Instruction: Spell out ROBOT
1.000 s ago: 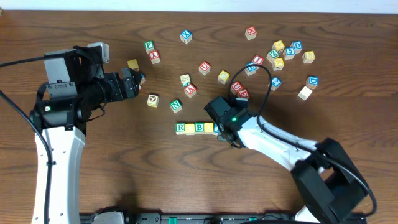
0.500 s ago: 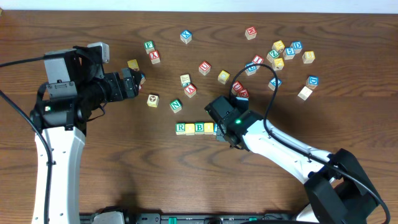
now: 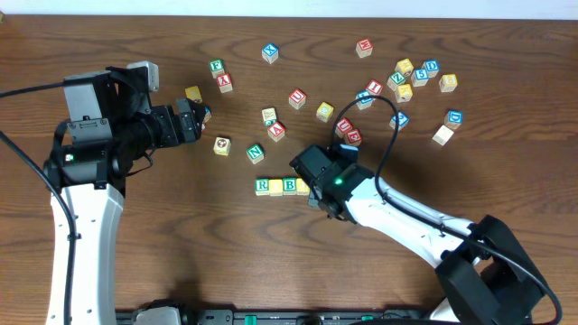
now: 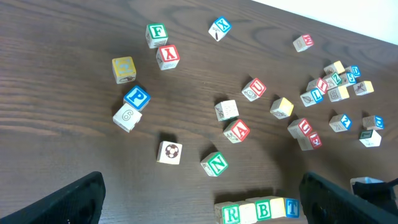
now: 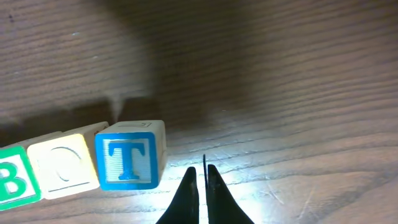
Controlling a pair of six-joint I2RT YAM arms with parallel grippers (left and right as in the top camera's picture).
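The overhead camera looks straight down from well above and takes in the whole tabletop, with the far edge along the top of its frame. The left wrist camera sits fairly high and looks down at a slant. The far edge cuts its upper right corner, and its own fingers fill the lower corners. The right wrist camera hangs very near the wood, with its fingertips at the bottom. All three views share the row of cubes, but the right wrist view shows only the end with the T cube.

the t cube ends the cube row, right pincer just beside.
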